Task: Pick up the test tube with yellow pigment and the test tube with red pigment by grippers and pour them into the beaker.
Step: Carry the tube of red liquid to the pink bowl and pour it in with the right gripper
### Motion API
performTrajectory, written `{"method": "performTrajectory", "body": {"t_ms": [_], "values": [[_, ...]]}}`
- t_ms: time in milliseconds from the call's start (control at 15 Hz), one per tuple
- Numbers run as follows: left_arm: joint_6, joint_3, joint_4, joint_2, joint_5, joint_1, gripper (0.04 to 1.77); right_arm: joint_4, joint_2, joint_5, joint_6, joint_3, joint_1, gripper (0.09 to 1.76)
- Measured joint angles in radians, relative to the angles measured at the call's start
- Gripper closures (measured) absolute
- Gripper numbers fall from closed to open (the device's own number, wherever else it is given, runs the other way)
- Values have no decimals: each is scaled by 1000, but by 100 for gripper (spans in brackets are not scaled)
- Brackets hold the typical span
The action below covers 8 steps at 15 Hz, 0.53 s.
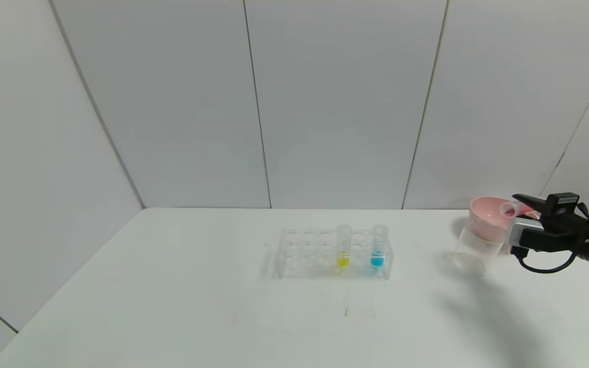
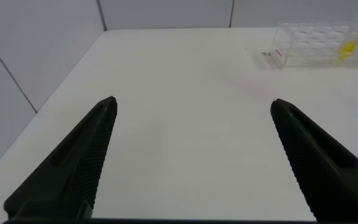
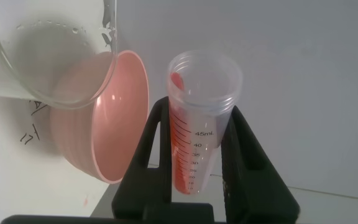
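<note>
Here the right gripper [image 3: 194, 155] is clamped on the test tube with red pigment [image 3: 197, 124], marked "45mL" and streaked red inside, tipped beside the beaker [image 1: 473, 248] and pink bowl [image 1: 486, 217]. The test tube with yellow pigment [image 1: 343, 247] stands in the rack [image 1: 299, 253] near a blue-liquid tube [image 1: 378, 247]. The left gripper [image 2: 191, 162] hangs with jaws apart.

Pink bowl [image 3: 101, 118], red-streaked tube [image 3: 197, 118], black pincer [image 3: 194, 158], yellow tube [image 1: 343, 248], blue tube [image 1: 378, 248].

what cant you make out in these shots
- Head view: whether red liquid has reached the beaker; too small to tell.
- Right wrist view: the beaker's base, cut off by the picture's edge.
- Head view: the left gripper, out of frame.
- Left wrist view: the blue tube, cut off at the edge.
</note>
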Motion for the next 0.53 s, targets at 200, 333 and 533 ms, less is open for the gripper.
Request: {"method": "performTrajectory", "body": {"t_ms": [200,333,533], "values": [[0,0,0,0,0,0,5,0,1,0,-26,2,4,133],[0,0,0,0,0,0,5,1,1,0,-44,5,3,133],[0,0,0,0,0,0,5,2,1,0,-82,11,0,133]]}}
